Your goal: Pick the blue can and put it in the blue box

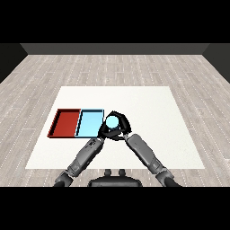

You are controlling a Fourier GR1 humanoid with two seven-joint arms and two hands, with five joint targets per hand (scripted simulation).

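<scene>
Where the white table point(148, 130) nears its left edge, the red tray point(65, 122) lies touching the light blue tray point(88, 124) on its right. Just beside the blue tray's right rim, the blue can point(112, 122) is held above the tabletop, near the middle from front to back. The left hand point(104, 130) sits under the can; whether its fingers are curled cannot be told. The right hand point(121, 121) curls round the can.

A: Where does the one view sit?
B: At the head, looking down and forward toward twelve o'clock, fairly far off.
A: What fills it?
B: The whole table point(148, 134), floor point(115, 67) beyond.
</scene>
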